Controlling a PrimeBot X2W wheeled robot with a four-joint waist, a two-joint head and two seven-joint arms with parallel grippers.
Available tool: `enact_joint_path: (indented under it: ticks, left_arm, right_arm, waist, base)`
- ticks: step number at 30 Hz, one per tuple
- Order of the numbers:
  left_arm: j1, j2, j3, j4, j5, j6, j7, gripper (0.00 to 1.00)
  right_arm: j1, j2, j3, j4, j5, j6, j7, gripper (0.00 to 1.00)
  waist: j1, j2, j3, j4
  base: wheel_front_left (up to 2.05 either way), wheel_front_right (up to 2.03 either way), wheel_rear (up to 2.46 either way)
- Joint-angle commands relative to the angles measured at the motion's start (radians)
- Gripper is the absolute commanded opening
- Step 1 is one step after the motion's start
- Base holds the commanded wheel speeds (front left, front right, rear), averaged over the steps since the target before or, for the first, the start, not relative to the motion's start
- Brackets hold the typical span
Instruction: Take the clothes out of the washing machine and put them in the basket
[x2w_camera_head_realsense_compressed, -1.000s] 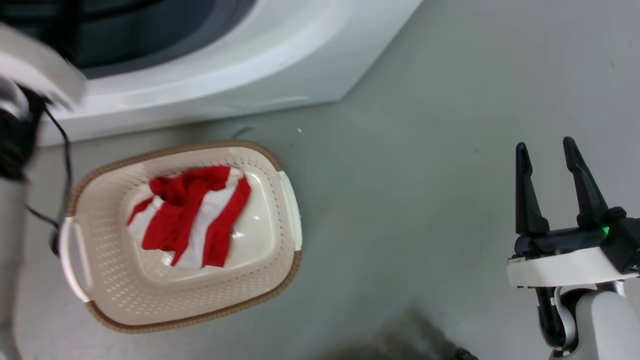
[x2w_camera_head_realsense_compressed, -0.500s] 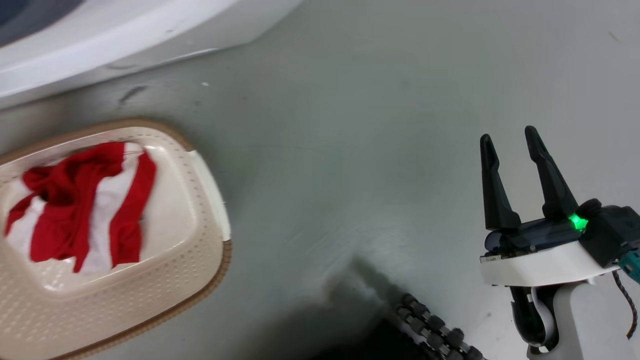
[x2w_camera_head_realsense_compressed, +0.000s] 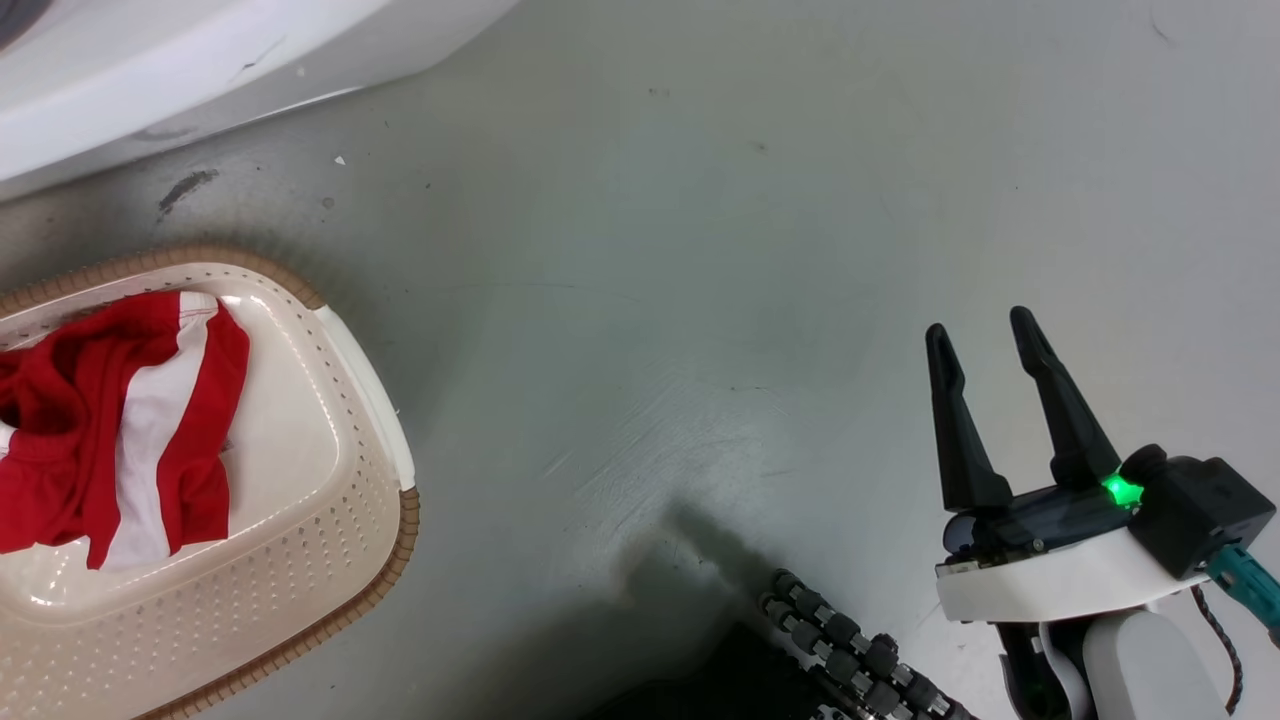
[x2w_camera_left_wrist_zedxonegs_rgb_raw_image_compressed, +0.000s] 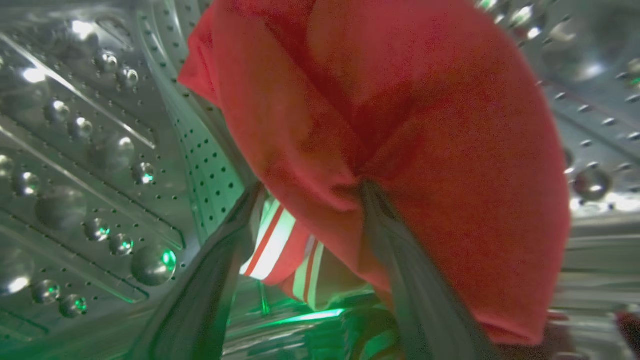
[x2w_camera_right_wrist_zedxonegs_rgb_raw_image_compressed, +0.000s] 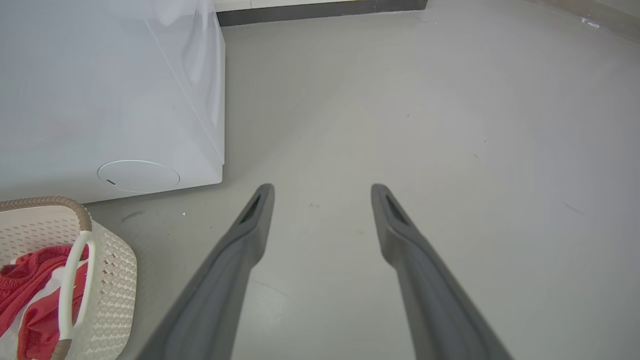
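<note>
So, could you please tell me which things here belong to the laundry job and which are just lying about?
Job: washing machine, drum, red garment at the left gripper, basket, striped garment inside it.
Lying about: dark scuff and white speck on the floor, ribbed black cable beside the right gripper.

- The floor is smooth, pale grey and faintly glossy.
- The basket stands directly on the floor.
- The washing machine stands on the floor just behind the basket, with a narrow strip of bare floor between them.
- A dark scuff mark lies in that strip, behind the basket.
- A white speck lies beside the scuff mark.
- Fine swirled scratches mark the floor well to the right of the basket.
</note>
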Motion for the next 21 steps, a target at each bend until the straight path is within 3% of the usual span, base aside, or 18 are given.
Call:
enact_joint_path:
  ticks: [1, 9, 10, 11, 21]
  left_arm:
    - [-0.009, 0.004, -0.003, 0.005, 0.002, -0.005, 0.000, 1.00]
    - [-0.038, -0.009, -0.058, 0.065, -0.042, -0.020, 0.029, 1.00]
    - [-0.039, -0.014, -0.067, 0.067, -0.055, -0.021, 0.035, 0.67]
    - [-0.035, -0.021, -0.081, 0.063, -0.073, -0.021, 0.045, 0.00]
    - [-0.035, 0.046, -0.175, -0.003, -0.196, -0.021, 0.003, 0.00]
  right_arm:
    - [0.004, 0.003, 0.003, -0.006, -0.004, -0.001, -0.002, 1.00]
    - [0.006, 0.002, 0.000, -0.015, 0.001, -0.001, -0.002, 1.00]
    - [0.005, 0.002, 0.001, -0.015, 0.000, -0.001, -0.002, 1.00]
    - [0.003, 0.002, 0.002, -0.016, -0.001, -0.001, -0.002, 1.00]
    - [-0.033, 0.002, 0.000, -0.007, -0.010, -0.001, -0.002, 1.00]
  waist:
    - [-0.0001, -0.0001, 0.002, 0.001]
    - [-0.0001, -0.0001, 0.016, 0.007]
    - [-0.0001, -0.0001, 0.017, 0.007]
    - [-0.0001, -0.0001, 0.018, 0.008]
    - [-0.0001, -0.0001, 0.013, 0.011]
  base:
    - [0.07, 0.07, 0.07]
    - [0.02, 0.02, 0.02]
    - [0.00, 0.00, 0.00]
    - [0.00, 0.00, 0.00]
    - [0.00, 0.00, 0.00]
